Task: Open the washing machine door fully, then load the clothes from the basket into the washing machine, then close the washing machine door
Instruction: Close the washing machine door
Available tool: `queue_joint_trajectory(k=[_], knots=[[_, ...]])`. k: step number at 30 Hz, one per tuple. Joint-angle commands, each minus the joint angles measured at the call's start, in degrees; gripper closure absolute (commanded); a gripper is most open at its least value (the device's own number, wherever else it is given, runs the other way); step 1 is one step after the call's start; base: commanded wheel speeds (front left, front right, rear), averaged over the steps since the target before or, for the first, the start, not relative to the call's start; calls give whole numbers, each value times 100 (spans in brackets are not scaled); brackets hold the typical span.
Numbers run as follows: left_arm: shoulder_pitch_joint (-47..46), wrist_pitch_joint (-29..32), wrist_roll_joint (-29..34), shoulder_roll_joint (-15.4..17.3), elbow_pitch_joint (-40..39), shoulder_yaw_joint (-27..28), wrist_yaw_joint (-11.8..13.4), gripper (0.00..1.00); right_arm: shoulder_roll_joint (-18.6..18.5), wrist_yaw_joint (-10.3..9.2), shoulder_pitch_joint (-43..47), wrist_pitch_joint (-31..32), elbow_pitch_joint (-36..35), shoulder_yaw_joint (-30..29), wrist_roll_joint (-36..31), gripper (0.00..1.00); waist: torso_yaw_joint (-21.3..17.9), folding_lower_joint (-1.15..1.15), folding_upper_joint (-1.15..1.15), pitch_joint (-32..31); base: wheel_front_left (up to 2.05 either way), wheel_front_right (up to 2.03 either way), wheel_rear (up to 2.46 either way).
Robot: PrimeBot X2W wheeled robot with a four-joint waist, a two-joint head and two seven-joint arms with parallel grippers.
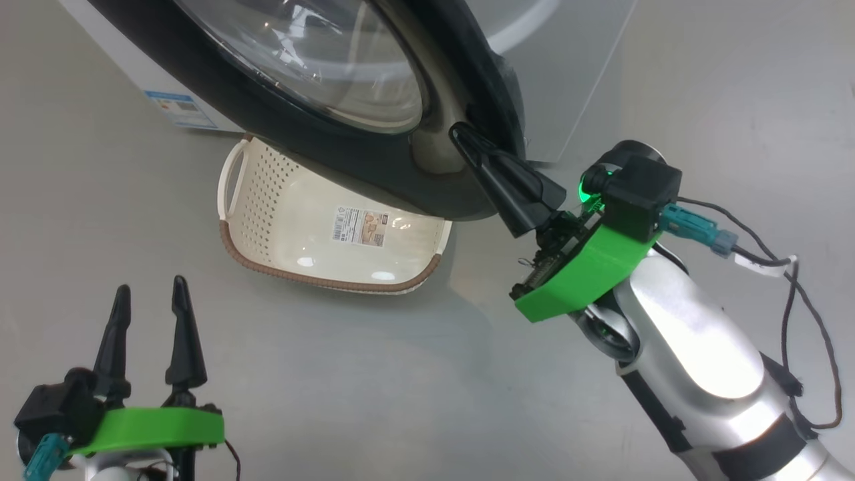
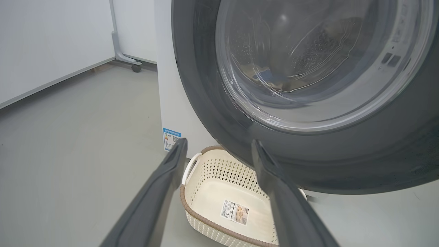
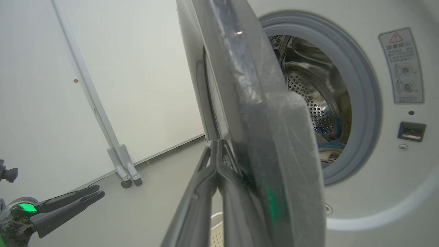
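Beside closed right tool (image 1: 458, 132), door rim (image 1: 374, 167)

Head looks down; wrists close, facing door (image 2: 205, 113); basket (image 1: 267, 194) shared

We saw a smooth, pale grey floor (image 2: 68, 154) spreading out to a tall, flat white partition panel (image 2: 44, 44). A slim grey metal post (image 2: 113, 27) edged that panel and ended in a foot on a small dark caster wheel (image 2: 136, 67), which rested on the floor.

Grey floor (image 1: 374, 374), cream basket (image 1: 264, 194) on it, white washing machine (image 1: 180, 110) standing just behind
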Motion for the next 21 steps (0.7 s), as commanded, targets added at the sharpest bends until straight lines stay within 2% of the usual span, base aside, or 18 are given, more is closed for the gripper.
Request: queue_joint_trajectory(k=[1,21], knots=[[-138,-80,-28,146,-203,181,2,0,78,25,-200,-29,-151,-72,-17,100,22,0,0,49,0,0,0],[-356,-80,-44,93,-358,51,2,0,78,25,-955,-29,78,-672,-414,100,170,0,0,660,0,0,0]])
